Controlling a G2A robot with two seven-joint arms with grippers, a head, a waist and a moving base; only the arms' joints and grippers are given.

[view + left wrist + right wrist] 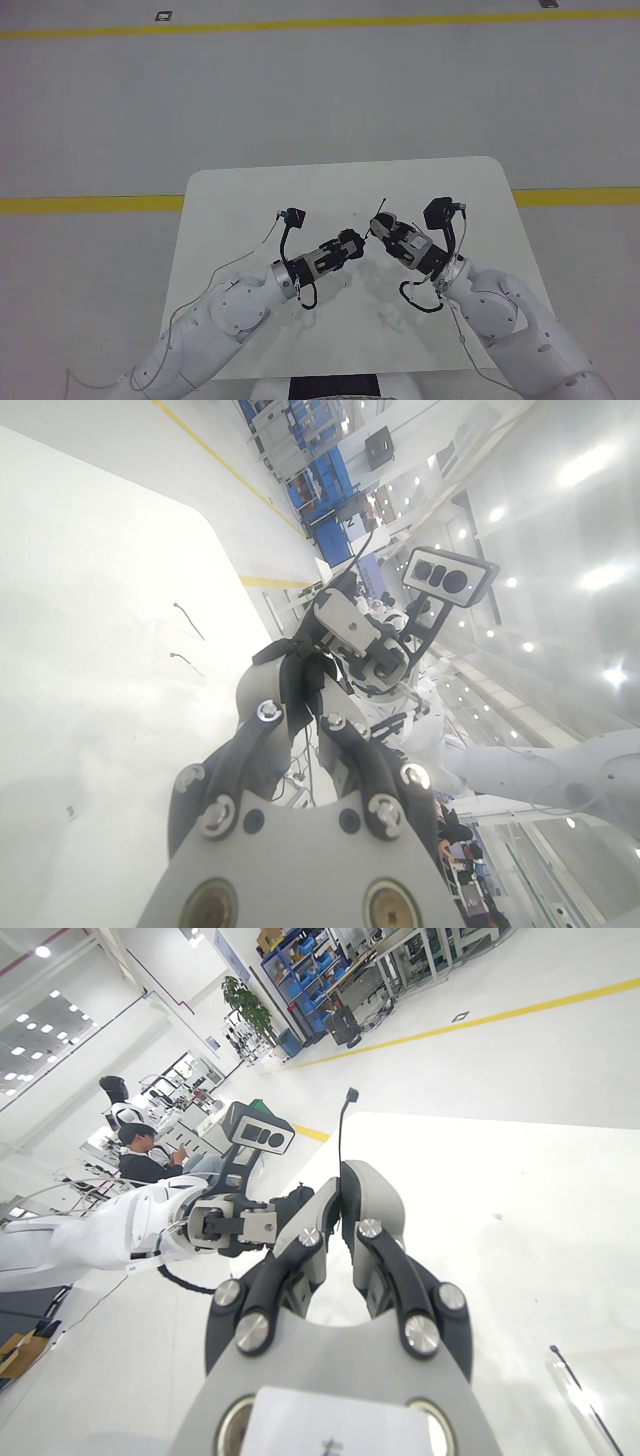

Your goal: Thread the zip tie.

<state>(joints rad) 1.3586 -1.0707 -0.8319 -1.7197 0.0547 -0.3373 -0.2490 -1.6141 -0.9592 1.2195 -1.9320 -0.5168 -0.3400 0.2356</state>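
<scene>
1. The white surface sits in the middle of the top view. Both arms come in from the lower edge of the frame and meet just below its centre.
2. The right end effector is at centre frame in the top view. Its fingers are pressed together on a black zip tie, pinching the strap partway along.
3. The zip tie stands nearly upright out of that pinch, raised off the surface. Its square head is at the free upper end, and the strap runs straight down between the finger pads.
4. The left end effector is just to the left of the right one in the top view, tip to tip with it and very close. Its black-padded fingers are drawn together; whether anything lies between them cannot be made out.
5. The left wrist view faces the right end effector straight ahead, just past the left one's tips. The right wrist view shows the left end effector right behind its own fingers.
6. A loose zip tie lies flat on the surface, with a second loose zip tie near it; both are well apart from the end effectors.
</scene>
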